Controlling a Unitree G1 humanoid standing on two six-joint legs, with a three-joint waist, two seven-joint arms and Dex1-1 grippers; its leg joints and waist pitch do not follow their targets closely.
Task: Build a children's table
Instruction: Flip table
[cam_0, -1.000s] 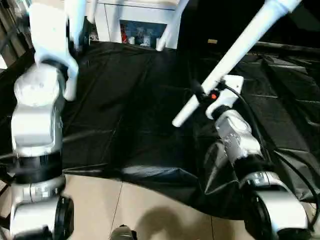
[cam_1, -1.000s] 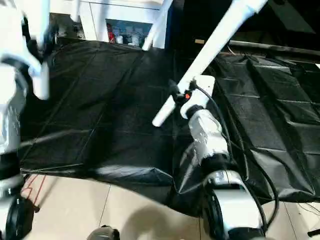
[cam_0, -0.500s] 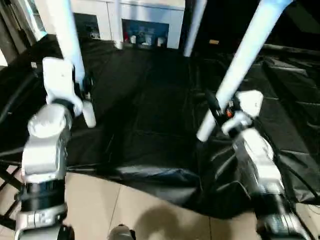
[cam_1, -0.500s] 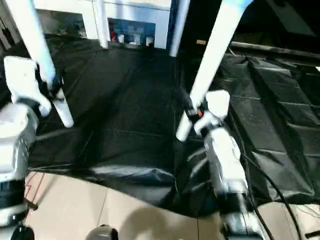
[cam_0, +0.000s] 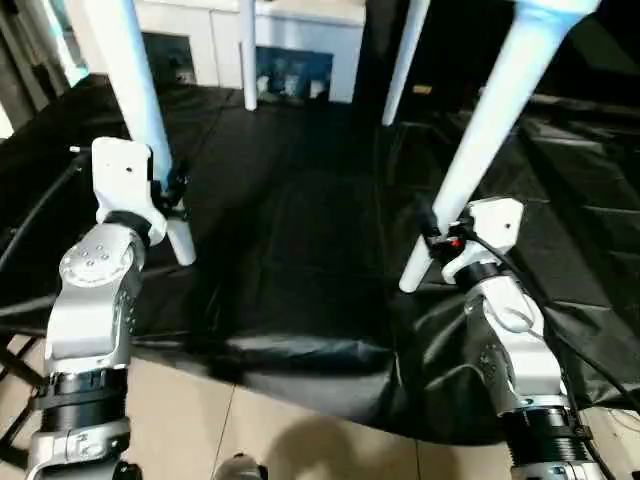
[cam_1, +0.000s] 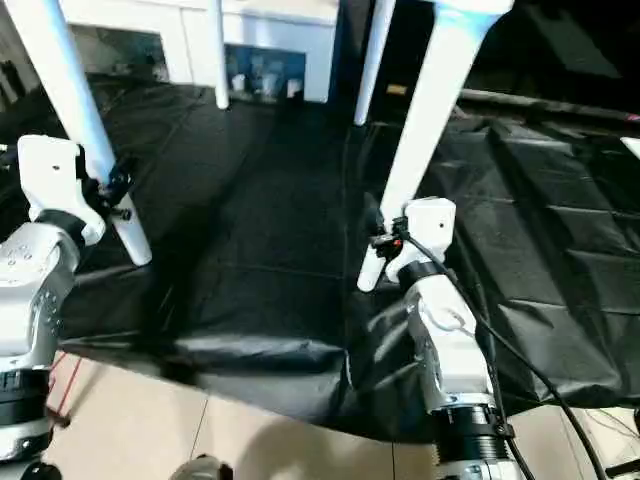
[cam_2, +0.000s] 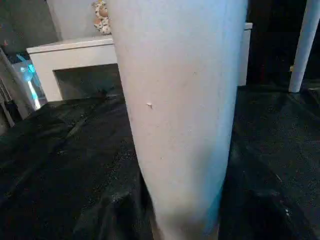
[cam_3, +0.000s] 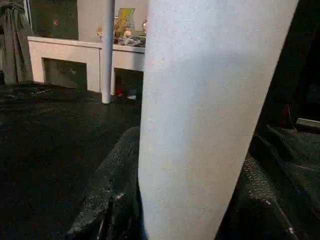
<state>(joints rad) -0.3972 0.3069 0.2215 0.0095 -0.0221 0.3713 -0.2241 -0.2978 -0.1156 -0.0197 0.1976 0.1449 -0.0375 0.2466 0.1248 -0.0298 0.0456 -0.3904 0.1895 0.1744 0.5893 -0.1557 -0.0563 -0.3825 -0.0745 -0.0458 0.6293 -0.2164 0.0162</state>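
Note:
The children's table stands over the black sheet on its white tapered legs; its top is out of view above. My left gripper (cam_0: 172, 190) is shut on the near left leg (cam_0: 140, 110) just above its foot. On the near right leg (cam_0: 490, 120), low down, my right gripper (cam_0: 432, 232) is shut too. Both near feet sit at or just above the sheet. The two far legs (cam_0: 247, 55) (cam_0: 403, 60) stand at the back. Each wrist view looks straight onto its own held leg (cam_2: 180, 110) (cam_3: 210, 100).
A black plastic sheet (cam_0: 300, 230) covers the floor under the table, wrinkled at its near edge. Beige tiles (cam_0: 250, 430) lie in front of it. A white cabinet with glass doors (cam_0: 290, 30) stands along the back wall.
Both held legs have swung from steeply tilted to nearly upright, their feet coming down toward the sheet. My left arm has come lower with its leg, and the far legs now stand straighter.

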